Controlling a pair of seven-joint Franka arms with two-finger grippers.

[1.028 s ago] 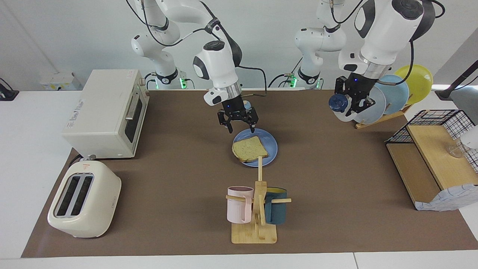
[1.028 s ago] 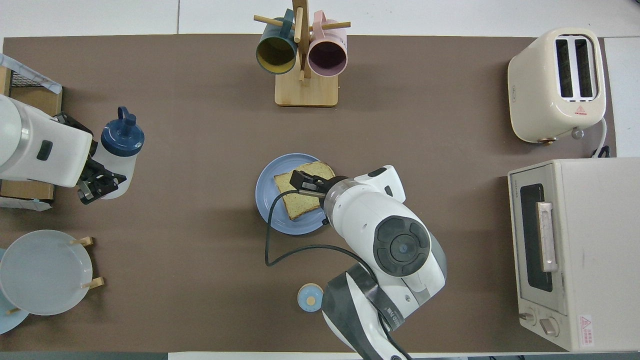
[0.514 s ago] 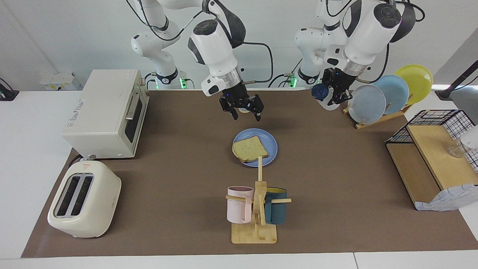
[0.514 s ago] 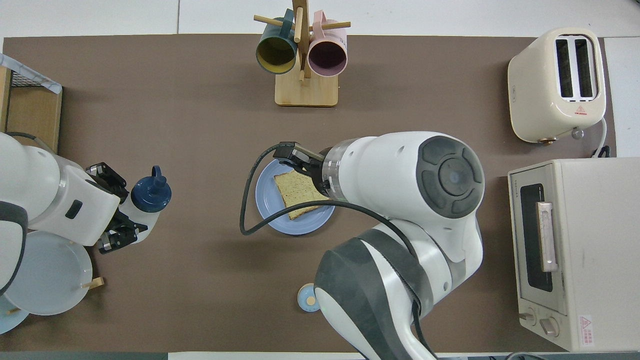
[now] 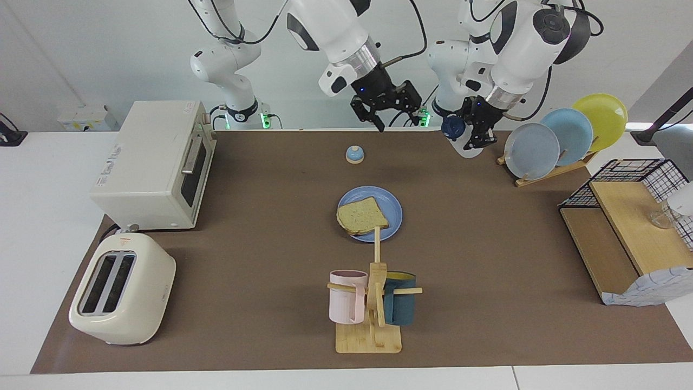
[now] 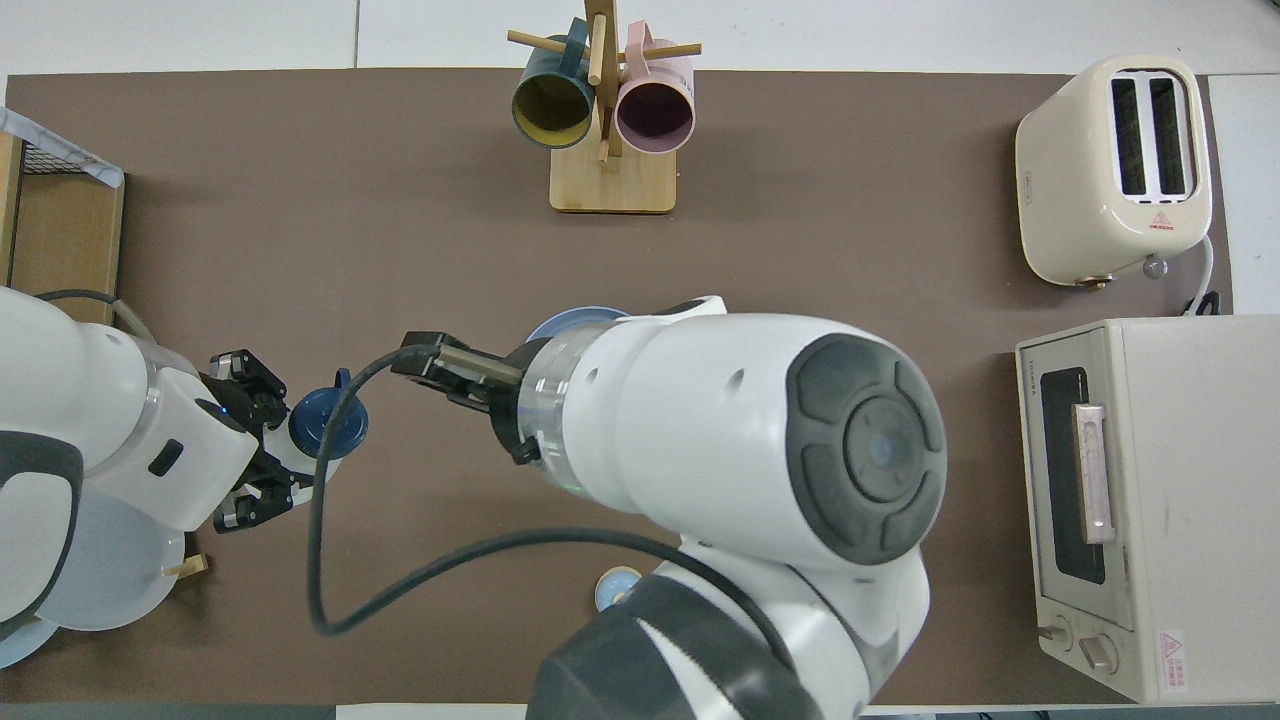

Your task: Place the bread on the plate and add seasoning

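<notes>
The bread (image 5: pixel 361 215) lies flat on the blue plate (image 5: pixel 393 208) in the middle of the table. My right gripper (image 5: pixel 399 116) is open and empty, raised high over the middle of the table, well above the plate. In the overhead view the right arm covers the bread; only the plate's rim (image 6: pixel 568 321) and the right gripper (image 6: pixel 418 362) show. My left gripper (image 5: pixel 478 131) is shut on the seasoning bottle (image 5: pixel 453 129), held tilted in the air beside the plate rack, toward the left arm's end. The bottle's navy cap (image 6: pixel 328 424) also shows from overhead, with the left gripper (image 6: pixel 270 450).
A blue-domed bell (image 5: pixel 354 154) sits nearer to the robots than the plate. A mug rack (image 5: pixel 372 303) stands farther out. A toaster oven (image 5: pixel 157 162) and a toaster (image 5: pixel 122 290) are at the right arm's end. A plate rack (image 5: pixel 563 135) and a wooden shelf (image 5: pixel 628 233) are at the left arm's end.
My right gripper has risen from just above the plate and moved across toward the left gripper. My left gripper has carried the bottle back toward the robots' edge of the table.
</notes>
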